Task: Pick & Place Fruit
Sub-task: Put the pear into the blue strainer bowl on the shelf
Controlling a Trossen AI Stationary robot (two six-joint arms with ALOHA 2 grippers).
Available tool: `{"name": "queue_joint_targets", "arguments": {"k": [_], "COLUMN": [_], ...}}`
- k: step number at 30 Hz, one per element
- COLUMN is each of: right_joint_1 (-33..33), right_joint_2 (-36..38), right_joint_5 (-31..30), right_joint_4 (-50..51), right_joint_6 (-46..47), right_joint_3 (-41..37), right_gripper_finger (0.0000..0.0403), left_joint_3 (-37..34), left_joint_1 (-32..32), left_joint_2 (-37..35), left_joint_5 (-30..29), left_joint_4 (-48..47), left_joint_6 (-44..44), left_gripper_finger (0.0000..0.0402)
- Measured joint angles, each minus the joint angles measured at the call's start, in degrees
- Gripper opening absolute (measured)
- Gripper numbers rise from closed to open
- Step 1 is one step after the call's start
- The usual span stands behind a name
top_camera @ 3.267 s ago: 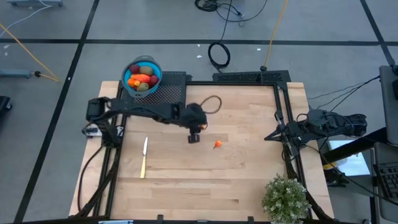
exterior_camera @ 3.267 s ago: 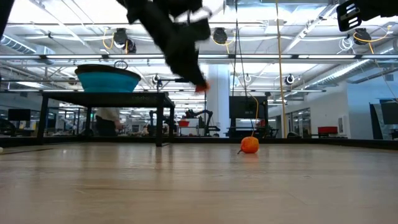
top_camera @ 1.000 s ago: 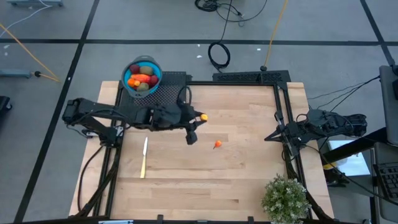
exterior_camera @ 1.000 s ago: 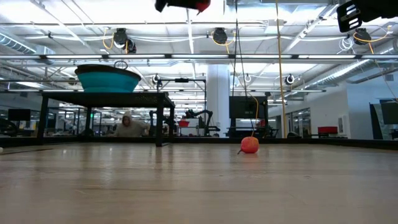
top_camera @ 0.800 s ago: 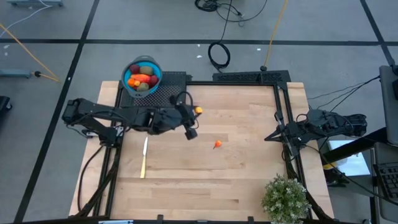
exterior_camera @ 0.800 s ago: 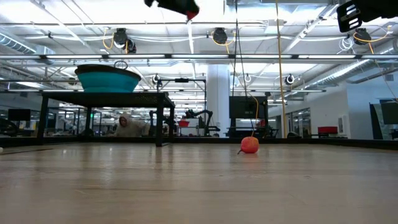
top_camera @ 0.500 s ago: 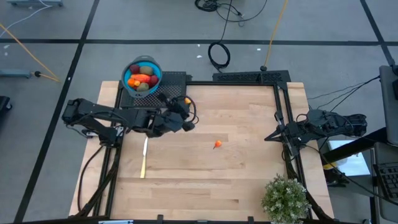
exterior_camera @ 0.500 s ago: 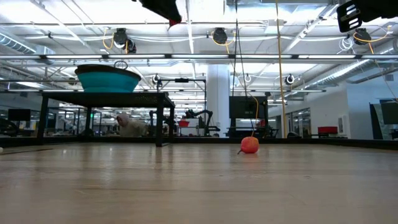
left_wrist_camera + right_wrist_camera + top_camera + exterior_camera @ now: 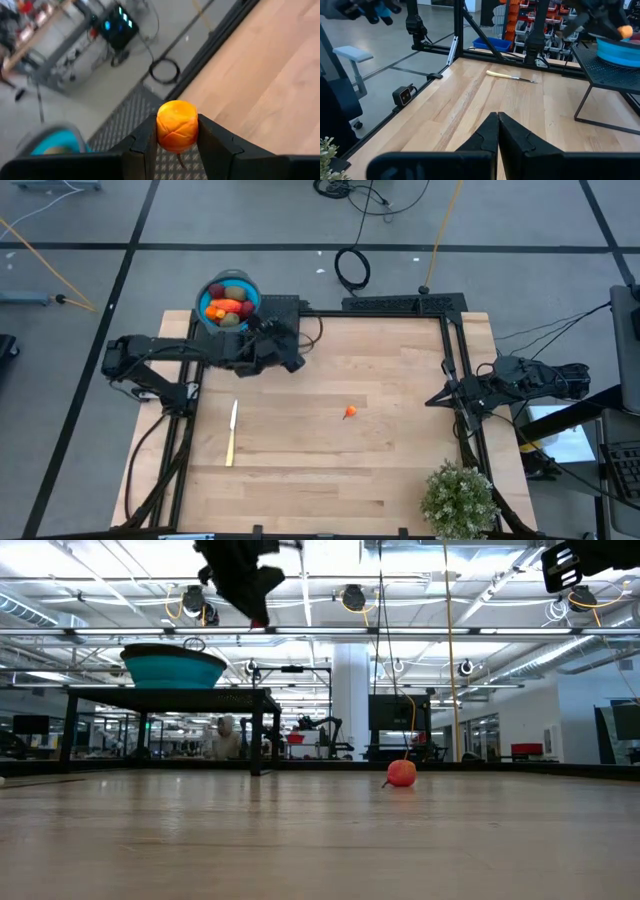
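Note:
My left gripper [image 9: 177, 145] is shut on a tiny orange fruit [image 9: 177, 125] and hovers over the black mesh stand [image 9: 125, 122], beside the blue bowl [image 9: 229, 302]. In the high view that gripper [image 9: 262, 330] sits at the bowl's right rim. The bowl holds red, orange and olive-green fruit [image 9: 227, 308]. Another tiny orange fruit [image 9: 349, 412] rests on the table's middle, also seen in the low view [image 9: 401, 772]. My right gripper [image 9: 497, 131] is shut and waits at the table's right edge. My left gripper pinches the tiny orange fruit by its two sides [image 9: 161, 131] between its fingertips [image 9: 209, 140]. The fruit is lifted clear above the mesh stand, with a thin stem [image 9: 180, 161] hanging under it.
A slim pale knife [image 9: 232, 432] lies on the table's left part. A potted plant [image 9: 458, 498] stands at the near right corner. The bowl sits on the raised mesh stand [image 9: 272, 320] at the far left corner. Bare wood stretches between the knife and the loose fruit.
My left gripper, still shut on the tiny orange fruit, has swung from over the table's middle toward the far left corner. It now hangs beside the bowl, higher than before. The fruit on the table has not moved.

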State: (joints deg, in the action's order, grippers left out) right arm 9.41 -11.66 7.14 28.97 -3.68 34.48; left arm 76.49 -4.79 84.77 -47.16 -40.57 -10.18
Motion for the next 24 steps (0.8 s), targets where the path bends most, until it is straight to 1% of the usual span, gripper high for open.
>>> {"name": "queue_joint_targets", "arguments": {"k": [5,12,19,24], "right_joint_1": [0.0,0.0,0.0,0.0], "right_joint_2": [0.0,0.0,0.0,0.0], "right_joint_5": [0.0,-0.2,-4.4,-4.4], "right_joint_4": [0.0,-0.1,0.0,-0.3], "right_joint_6": [0.0,0.0,0.0,0.0], "right_joint_3": [0.0,0.0,0.0,0.0], "right_gripper_finger": [0.0000,0.0000,0.0000,0.0000], "left_joint_3": [0.0,-0.1,0.0,0.0], "left_joint_1": [-4.7,-12.3,-20.5,-26.6], "left_joint_2": [-1.1,-7.0,-12.3,-13.7], "left_joint_5": [2.4,6.6,10.1,13.9], "left_joint_4": [-3.9,-9.8,-15.4,-18.5], "left_joint_6": [-2.6,-6.1,-8.0,-8.1], "left_gripper_finger": [0.0118,0.0118,0.0118,0.0118]}}
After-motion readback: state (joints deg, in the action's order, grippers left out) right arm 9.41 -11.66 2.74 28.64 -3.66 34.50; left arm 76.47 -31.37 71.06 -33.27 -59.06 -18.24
